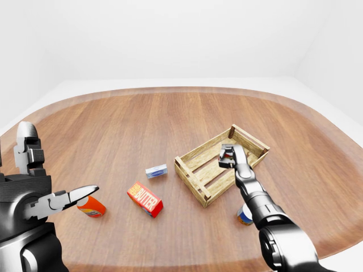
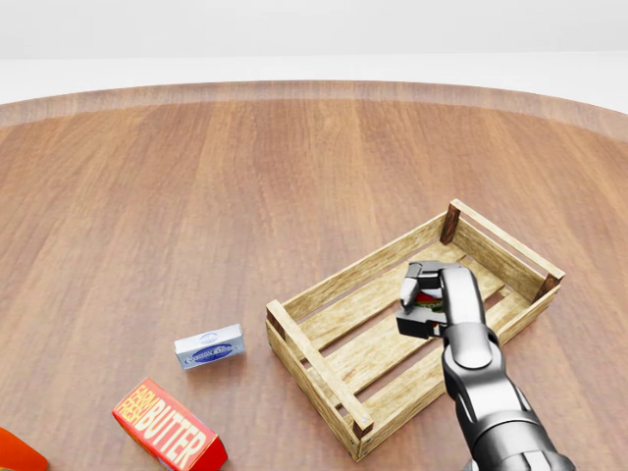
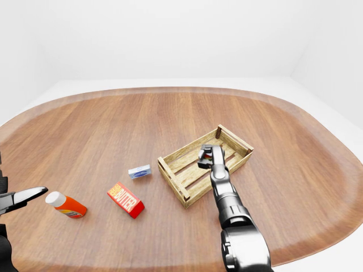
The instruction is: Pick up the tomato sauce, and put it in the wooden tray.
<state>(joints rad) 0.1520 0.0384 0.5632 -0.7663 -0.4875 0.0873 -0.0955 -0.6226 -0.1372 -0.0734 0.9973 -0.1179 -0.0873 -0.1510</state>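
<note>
With the right robot hand (image 2: 424, 297) clamped on the tomato sauce (image 2: 426, 292) at lower right, inside the wooden tray (image 2: 324, 365), lower onto the slats, then spread the fingers

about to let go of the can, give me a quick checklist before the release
1. Right hand over the slatted wooden tray, inside its walls: ok.
2. Fingers closed round the small red-and-green tomato sauce can: ok.
3. Can resting on the tray floor rather than hanging above it: cannot tell, the hand hides its base.
4. Can upright: cannot tell.
5. Tray floor beside the hand free of other things: ok.
6. Left hand away from the tray, at the left edge of the left-eye view: ok.
</note>
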